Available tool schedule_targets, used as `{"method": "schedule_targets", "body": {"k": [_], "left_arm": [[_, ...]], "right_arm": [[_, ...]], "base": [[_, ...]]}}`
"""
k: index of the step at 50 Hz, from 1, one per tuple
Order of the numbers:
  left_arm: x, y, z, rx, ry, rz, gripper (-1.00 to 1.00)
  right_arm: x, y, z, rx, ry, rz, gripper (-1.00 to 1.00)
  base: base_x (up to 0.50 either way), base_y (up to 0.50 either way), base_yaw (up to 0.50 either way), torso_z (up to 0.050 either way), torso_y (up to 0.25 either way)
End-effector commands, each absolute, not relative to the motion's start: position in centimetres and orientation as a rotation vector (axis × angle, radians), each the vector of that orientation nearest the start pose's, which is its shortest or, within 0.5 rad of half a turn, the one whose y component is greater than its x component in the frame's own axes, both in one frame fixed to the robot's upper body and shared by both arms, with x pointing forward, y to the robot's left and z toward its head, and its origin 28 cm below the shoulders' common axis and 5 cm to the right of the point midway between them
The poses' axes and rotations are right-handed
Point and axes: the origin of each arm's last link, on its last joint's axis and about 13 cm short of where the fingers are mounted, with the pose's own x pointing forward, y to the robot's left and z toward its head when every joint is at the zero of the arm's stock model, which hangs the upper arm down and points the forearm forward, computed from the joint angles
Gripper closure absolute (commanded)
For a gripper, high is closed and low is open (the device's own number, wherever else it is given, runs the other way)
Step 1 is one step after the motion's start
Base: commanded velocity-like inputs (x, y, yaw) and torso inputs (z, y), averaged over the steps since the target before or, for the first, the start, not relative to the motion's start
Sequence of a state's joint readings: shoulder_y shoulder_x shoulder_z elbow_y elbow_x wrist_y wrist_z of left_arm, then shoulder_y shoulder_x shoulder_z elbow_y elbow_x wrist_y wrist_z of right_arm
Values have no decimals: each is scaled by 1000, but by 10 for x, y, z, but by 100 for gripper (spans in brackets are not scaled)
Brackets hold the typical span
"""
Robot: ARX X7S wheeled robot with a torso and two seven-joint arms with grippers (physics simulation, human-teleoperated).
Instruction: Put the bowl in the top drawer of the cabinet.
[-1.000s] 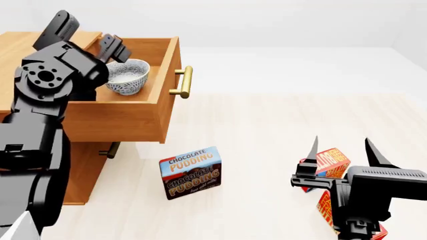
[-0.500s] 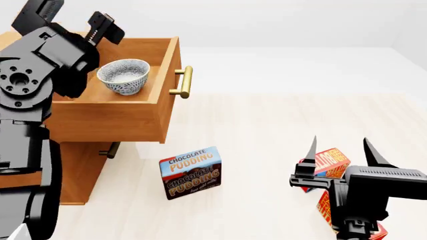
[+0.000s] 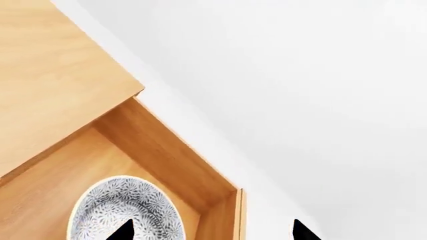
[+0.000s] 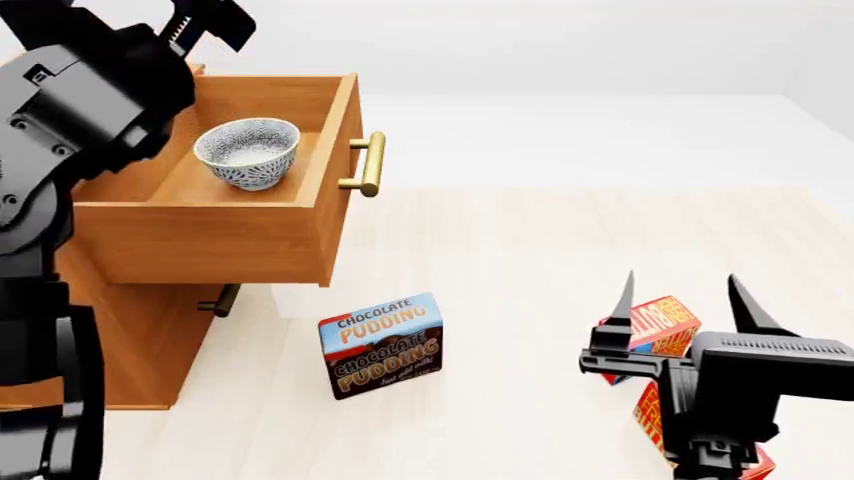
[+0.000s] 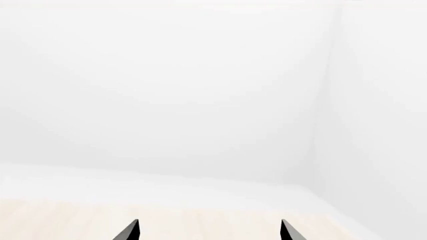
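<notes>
The left tool (image 4: 200, 15) has been lifted up and away, spread wide and empty. The bowl (image 4: 247, 152) is left upright inside the open top drawer (image 4: 287, 215). The right tool (image 4: 678, 295) is held wide, empty.

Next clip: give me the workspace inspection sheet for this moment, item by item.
Surface: pale wood floor, white beyond.
Job's things: bowl upright inside the open top drawer of the cabinet; nothing grips it.
Clutter: chocolate pudding box on the floor; red-orange boxes behind the right hand.
Hands: left hand open, raised over the drawer; right hand open, empty.
Cables: nothing seen.
Surroundings: plain white walls.
</notes>
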State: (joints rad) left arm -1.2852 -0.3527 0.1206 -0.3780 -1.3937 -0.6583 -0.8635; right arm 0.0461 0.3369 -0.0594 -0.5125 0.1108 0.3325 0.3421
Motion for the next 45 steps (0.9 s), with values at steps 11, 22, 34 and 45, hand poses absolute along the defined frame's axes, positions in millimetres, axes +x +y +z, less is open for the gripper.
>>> {"method": "schedule_targets", "body": {"k": [11,22,34,45], "left_arm": [[247,232,287,-518,-105,-389,-100],[190,244,236,-375,-360,-557,-100],[138,245,206,-255,-603,-544,-100],[114,241,191,-228,-704,-463,-100]], "right_arm": [[201,-136,141,-178,-318,-235,-100],[189,-125,159,-163,-402,-240,-100],[164,-117,170,-144,-507,-223,-100],[145,-115,173,-117,-583,-221,-100]], "base": [[0,0,0,0,0],[0,0,0,0,0],[0,0,0,0,0],[0,0,0,0,0]]}}
